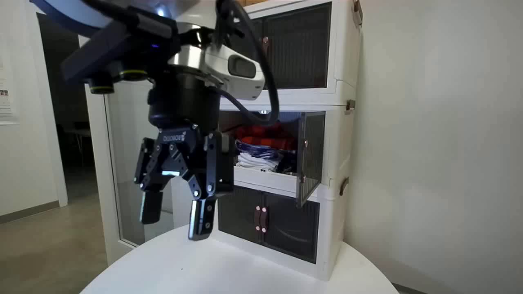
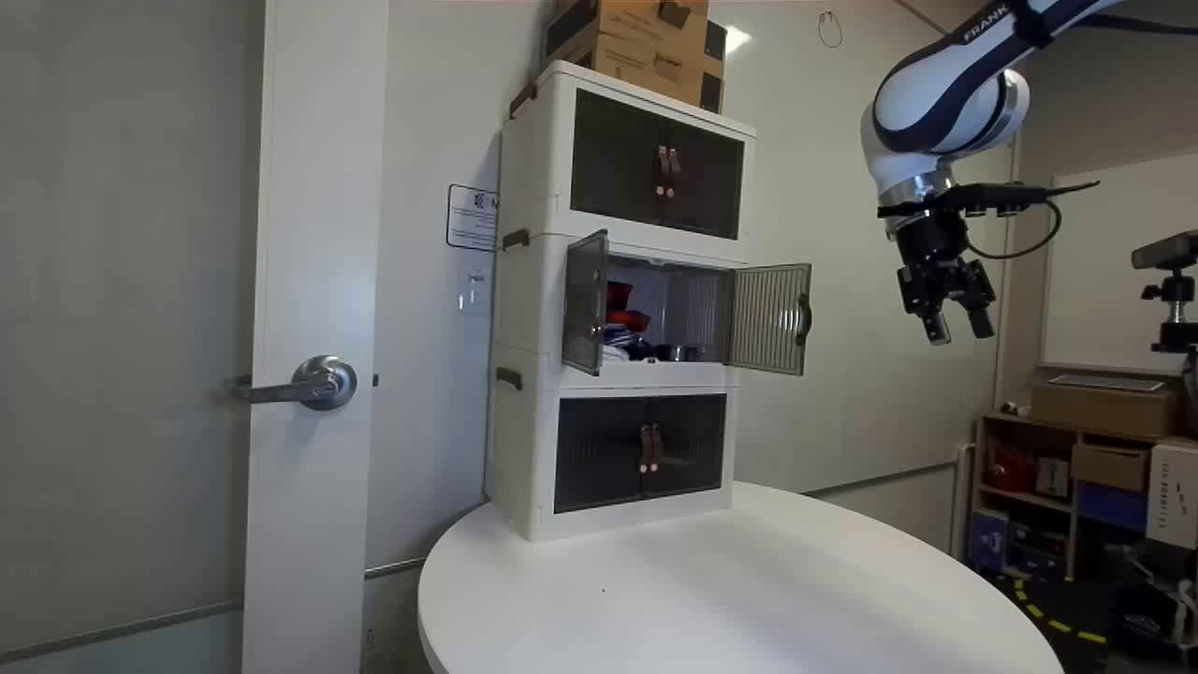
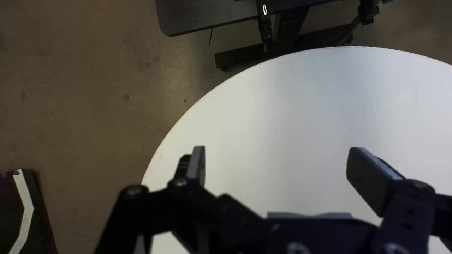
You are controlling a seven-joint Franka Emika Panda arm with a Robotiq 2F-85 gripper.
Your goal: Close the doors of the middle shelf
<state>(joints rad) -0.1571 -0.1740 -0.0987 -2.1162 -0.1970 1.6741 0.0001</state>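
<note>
The middle shelf (image 1: 337,139) (image 2: 529,300) is part of a white stacked cabinet. Its two dark ribbed see-through doors stand open. In an exterior view the near door (image 2: 585,304) and the far door (image 2: 769,318) swing outward on either side of the opening. A door (image 1: 312,153) also juts out in an exterior view, where the arm hides the other one. Folded clothes (image 1: 263,145) (image 2: 627,323) lie inside. My gripper (image 1: 175,224) (image 2: 961,329) is open and empty, pointing down, apart from the doors. In the wrist view it (image 3: 276,158) hangs over the table; the shelf is out of view.
The cabinet stands on a round white table (image 1: 245,269) (image 2: 711,599) (image 3: 282,106). The upper doors (image 2: 655,164) and lower doors (image 2: 641,449) are shut. Cardboard boxes (image 2: 646,47) sit on top. A dark desk (image 3: 208,16) and a camera (image 2: 1170,253) stand nearby.
</note>
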